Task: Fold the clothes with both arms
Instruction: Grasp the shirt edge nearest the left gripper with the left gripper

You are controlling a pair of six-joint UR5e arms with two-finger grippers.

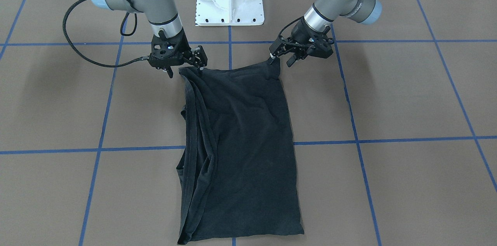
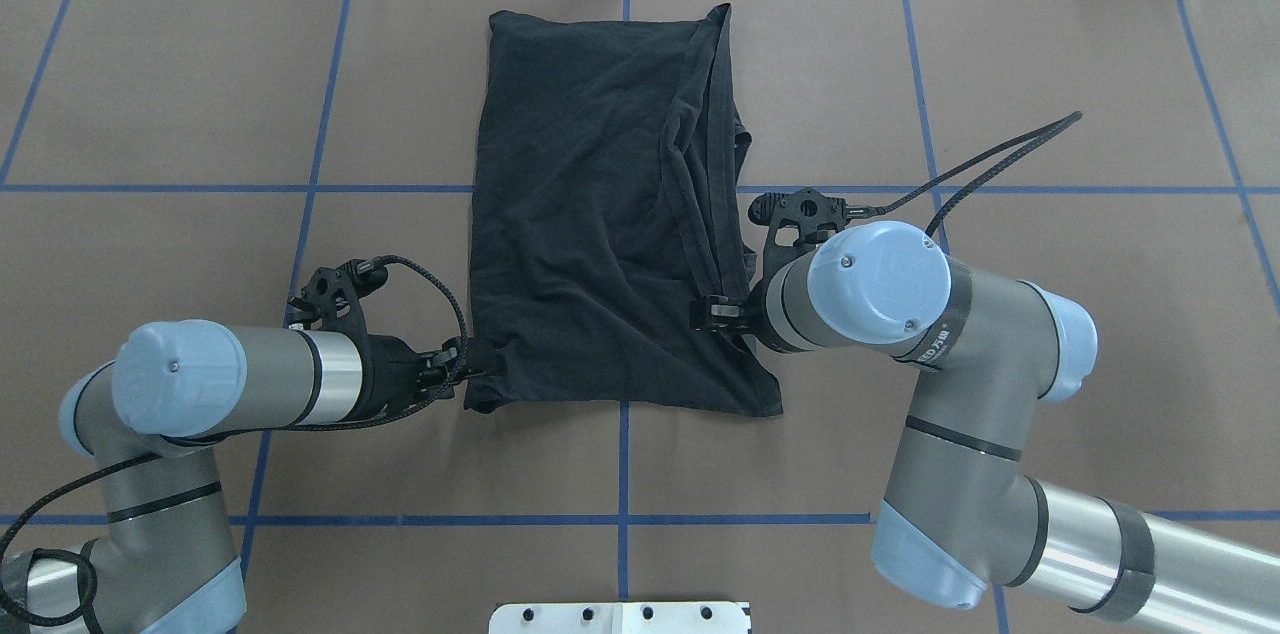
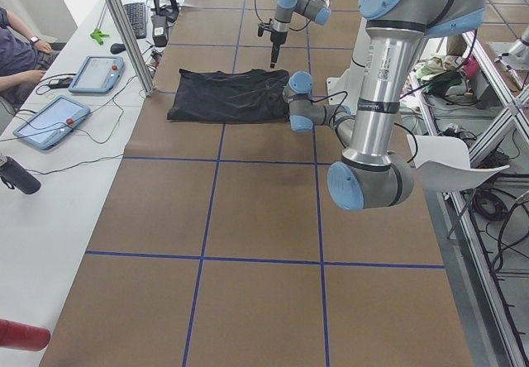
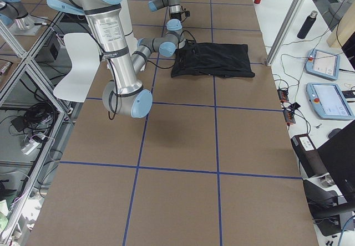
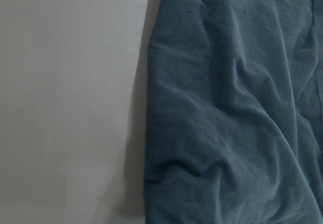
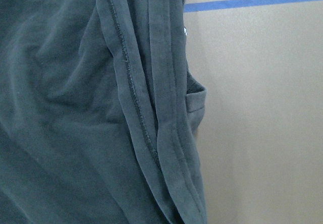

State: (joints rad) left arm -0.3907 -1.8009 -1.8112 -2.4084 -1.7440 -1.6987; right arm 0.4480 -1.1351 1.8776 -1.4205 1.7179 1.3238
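Black T-shirt (image 1: 240, 149) folded lengthwise into a tall rectangle, lying flat on the brown counter (image 1: 407, 94) with blue grid tape lines (image 1: 388, 139), centered in front of the white pedestal base (image 1: 230, 1). Graphic side not visible; only plain dark fabric showing. Stacked hems and folded layers bunched along the shirt's edge on the robot's right side, seen as parallel stitched bands in the right wrist view (image 6: 151, 113); opposite long edge smooth and straight, with soft wrinkles across the surface (image 5: 232, 108). Left gripper (image 1: 276, 56) positioned at the shirt's near corner on the robot's left, fingers still open above that corner, starting to close. Right gripper (image 1: 201, 63) positioned at the opposite near corner, fingertips at the cloth edge by the bunched hems; whether a pinch is made on the fabric: cannot tell. Both arms lowered close to the counter, wrists angled inward toward the shirt, left arm (image 2: 200, 384) and right arm (image 2: 900, 314) flanking the near short edge. Far short edge of the shirt lying flat near the counter's operator side (image 2: 600, 24). Black cable (image 1: 77, 36) looping out from the right wrist. Tablets (image 3: 50, 119) on the side desk beyond the counter.
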